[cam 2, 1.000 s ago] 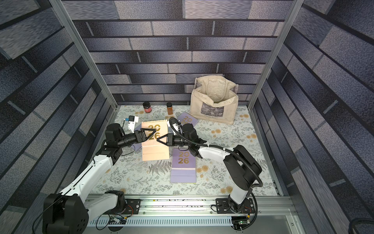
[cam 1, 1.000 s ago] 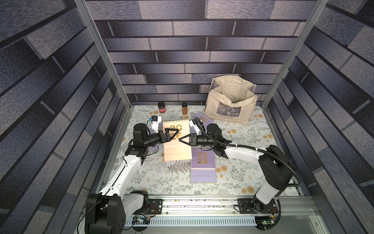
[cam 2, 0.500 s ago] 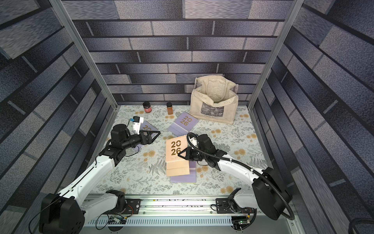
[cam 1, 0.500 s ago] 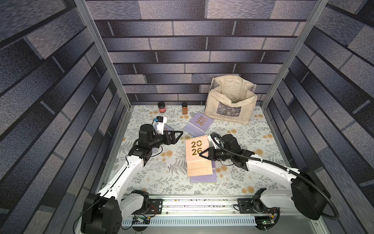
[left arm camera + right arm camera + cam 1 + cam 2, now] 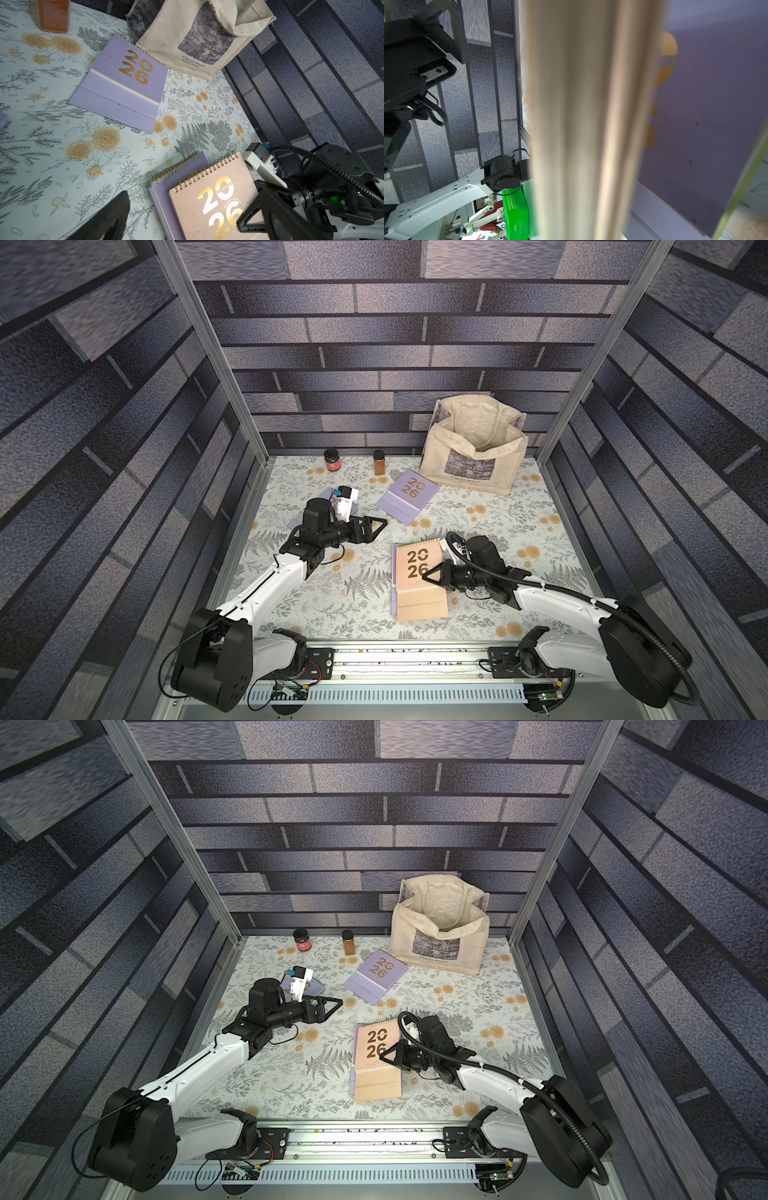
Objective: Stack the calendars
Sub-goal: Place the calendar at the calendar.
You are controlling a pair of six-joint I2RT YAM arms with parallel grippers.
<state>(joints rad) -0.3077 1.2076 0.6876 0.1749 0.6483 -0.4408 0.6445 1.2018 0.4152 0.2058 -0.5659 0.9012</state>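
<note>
top views: peach calendar [image 5: 419, 572] sits face up on lower lilac calendar [image 5: 393, 593], front centre of desk [image 5: 519, 531]. only a thin lilac strip shows along its left side, so the two are nearly squared up. right tool [image 5: 429, 575] is pinched narrow on the peach calendar's right edge, arm low over the desk. left tool [image 5: 377, 526] hovers wide w/ nothing in it, well apart from the pair. left lilac calendar [image 5: 312, 986] lies mostly hidden under the left wrist in both top views. back lilac calendar [image 5: 408, 496] lies flat and skewed, just in front of cream tote bag [image 5: 473, 464]. red-label jar [image 5: 332, 459] and spice jar [image 5: 378, 462] stand by the back wall.

left wrist: back lilac calendar [image 5: 124, 83] has its spiral just beside the tote bag. peach calendar [image 5: 214, 207] lies on the lower lilac one, spirals on the same side, lilac showing along two edges. right tool's dark finger sits at the peach cover's edge. both left fingers show at the bottom edge.

right wrist: blurred peach edge fills the middle, v close to the lens. lilac cover w/ gold digits is beside it. thin yellow-green edge [image 5: 741, 187] is past that, can't tell what it belongs to.
</note>
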